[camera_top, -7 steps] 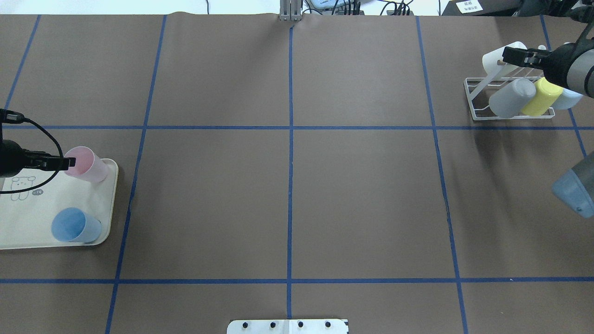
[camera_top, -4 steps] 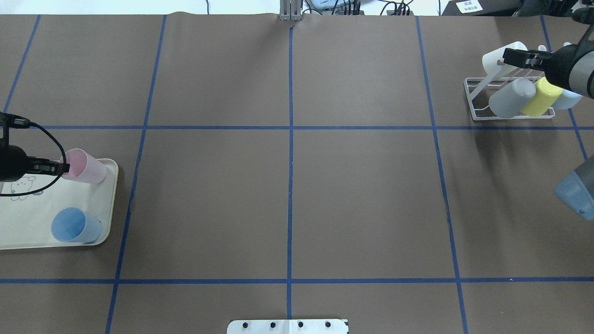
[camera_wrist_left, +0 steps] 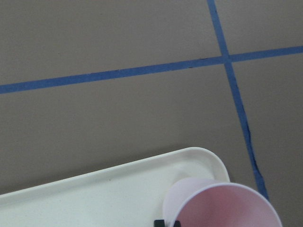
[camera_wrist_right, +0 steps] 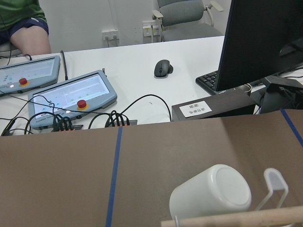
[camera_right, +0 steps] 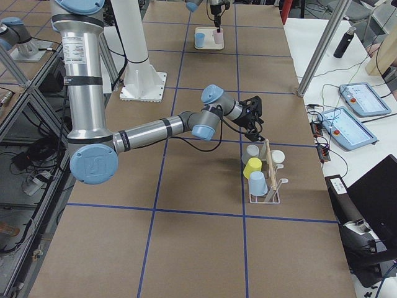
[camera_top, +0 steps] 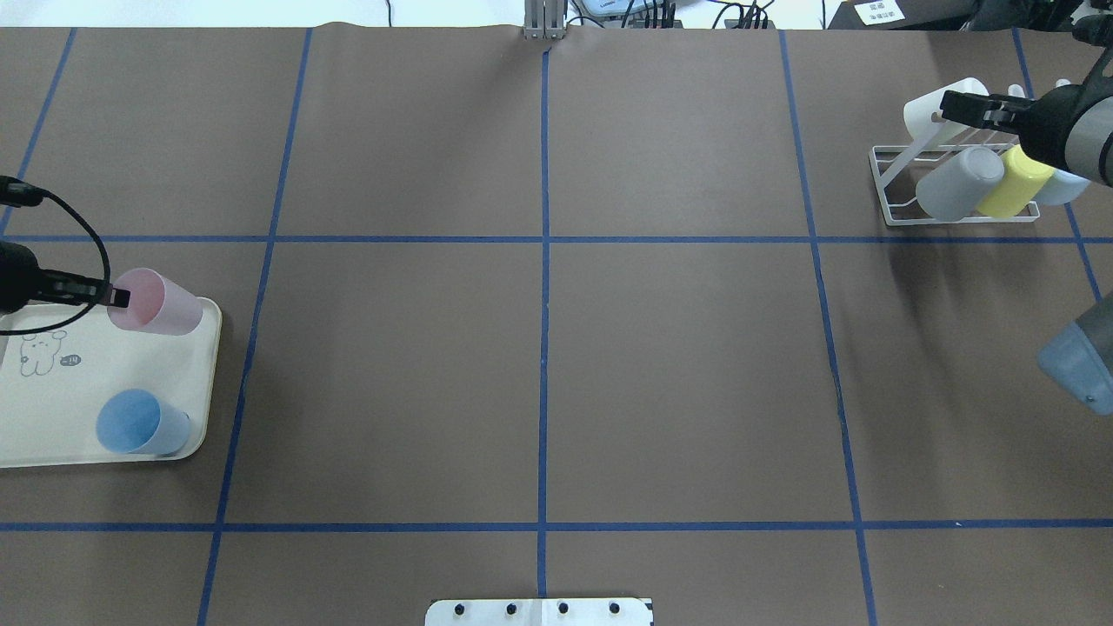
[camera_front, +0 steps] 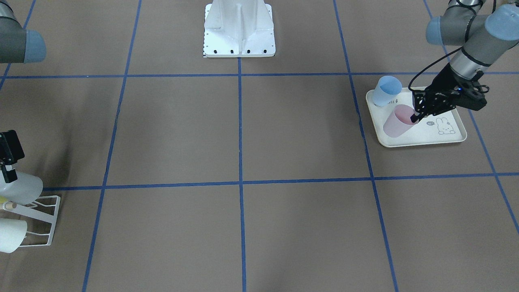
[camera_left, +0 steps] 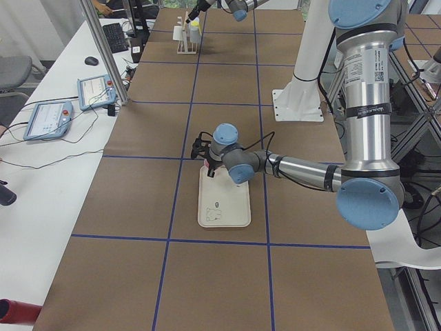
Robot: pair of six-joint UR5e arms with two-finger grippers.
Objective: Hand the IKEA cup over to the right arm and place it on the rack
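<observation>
Currently left jaws pinch pink cup [camera_top: 161, 304] rim — cup tilted over tray [camera_top: 61, 422]

We reach our left arm [camera_front: 470, 56] out low on its side, elbow raised and wrist angled down. Our left gripper [camera_front: 414, 118] is pinched on the rim of the pink cup [camera_front: 395, 125] (one finger inside, one outside). Our right arm [camera_top: 1083, 130] stretches far out on the other side, forearm near level. The right gripper [camera_top: 949, 106] is held above the table, pointing toward our left, and its jaws are wide open.
</observation>
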